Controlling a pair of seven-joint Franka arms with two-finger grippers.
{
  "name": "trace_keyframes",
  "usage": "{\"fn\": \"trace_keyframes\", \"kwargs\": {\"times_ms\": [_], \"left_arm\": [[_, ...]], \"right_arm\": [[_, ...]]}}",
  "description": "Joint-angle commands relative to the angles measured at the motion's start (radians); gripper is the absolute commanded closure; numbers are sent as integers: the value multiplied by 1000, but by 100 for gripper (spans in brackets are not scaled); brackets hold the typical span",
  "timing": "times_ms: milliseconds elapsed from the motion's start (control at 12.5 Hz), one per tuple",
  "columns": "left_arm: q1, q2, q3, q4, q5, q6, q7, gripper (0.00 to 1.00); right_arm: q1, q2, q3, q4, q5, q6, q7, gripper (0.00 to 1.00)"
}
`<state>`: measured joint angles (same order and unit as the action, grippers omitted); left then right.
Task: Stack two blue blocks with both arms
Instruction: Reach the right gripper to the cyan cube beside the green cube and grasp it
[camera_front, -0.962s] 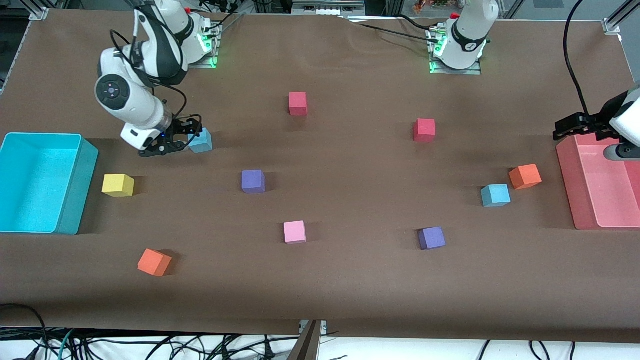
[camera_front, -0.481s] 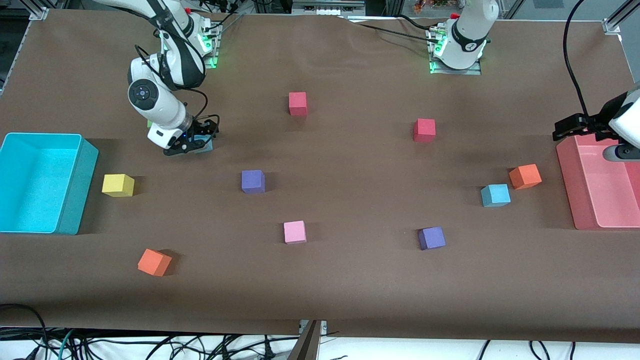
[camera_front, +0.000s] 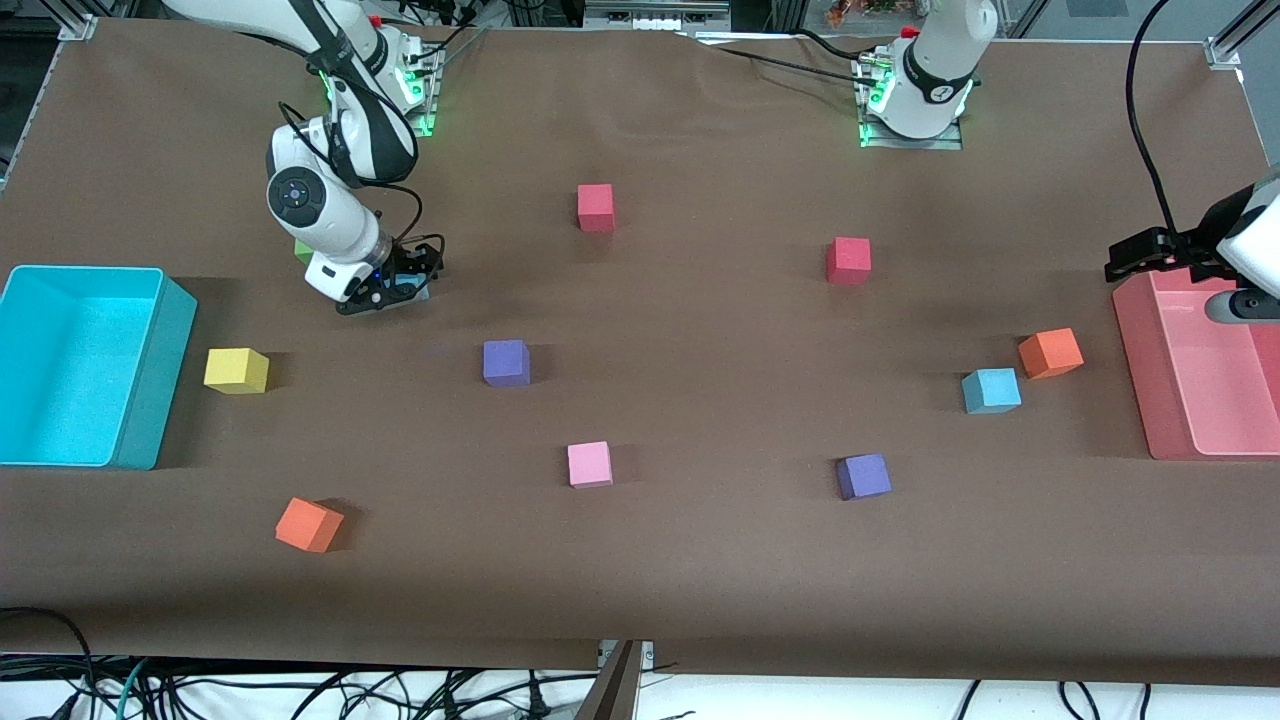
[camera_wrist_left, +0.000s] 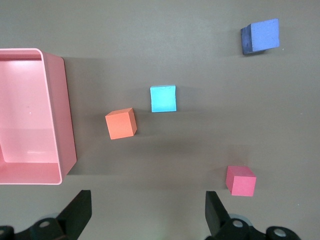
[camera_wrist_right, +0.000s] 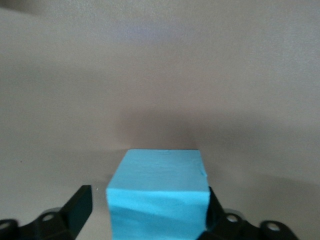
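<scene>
**Right gripper down around one blue block, second blue block alone near the pink bin**

Taking the cyan bin (camera_front: 85, 365) at the right arm's end of the table as landmark, largest first.

Brown table (camera_front: 700, 560) under everything. Pink bin (camera_front: 1190, 370) well apart from the cyan bin, at the left arm's end. Right arm (camera_front: 330, 215) reaching down from its base to a spot near the cyan bin, toward the table's middle and a little farther from the front camera than the bin. Left arm (camera_front: 1250, 240) waiting above the pink bin's farther edge.

Right gripper (camera_front: 400, 285) low at the table, fingers spread and straddling the first blue block (camera_wrist_right: 159, 192); in the right wrist view one finger (camera_wrist_right: 75, 207) stands off from the block with a gap showing, the other finger (camera_wrist_right: 212, 210) just beside or against the block's edge — contact there not clear. Block resting on the table between the fingers, mostly hidden by the gripper in the front view.

Left gripper (camera_wrist_left: 147, 212) spread wide and empty over the table next to the pink bin.

Second blue block (camera_front: 991, 390) well apart from the cyan bin, near the pink bin, just beside an orange cube (camera_front: 1050, 352), not touching it. Yellow cube (camera_front: 236, 370) just beside the cyan bin.
</scene>
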<state>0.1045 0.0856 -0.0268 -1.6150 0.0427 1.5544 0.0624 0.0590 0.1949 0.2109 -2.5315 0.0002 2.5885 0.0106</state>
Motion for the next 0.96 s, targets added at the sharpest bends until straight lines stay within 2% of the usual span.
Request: {"fn": "trace_keyframes", "kwargs": {"times_ms": [0, 80, 160, 321, 401, 722, 882], "left_arm": [[4, 2, -4, 9, 25, -11, 20, 0], [4, 2, -4, 9, 25, -11, 20, 0], [4, 2, -5, 9, 25, -11, 20, 0], [4, 2, -5, 9, 25, -11, 20, 0], [4, 2, -5, 9, 25, -11, 20, 0], [4, 2, -4, 9, 25, -11, 20, 0], [4, 6, -4, 7, 25, -7, 20, 0]], "right_arm": [[-2, -5, 4, -15, -2, -8, -24, 84], [-2, -14, 5, -6, -2, -33, -24, 95], [-2, -23, 5, 3, -2, -50, -24, 98], [-4, -41, 5, 42, -2, -91, -23, 98], [-4, -49, 7, 90, -2, -161, -17, 98], [4, -35, 7, 375, 11, -515, 43, 98], [74, 7, 7, 532, 15, -643, 142, 98]]}}
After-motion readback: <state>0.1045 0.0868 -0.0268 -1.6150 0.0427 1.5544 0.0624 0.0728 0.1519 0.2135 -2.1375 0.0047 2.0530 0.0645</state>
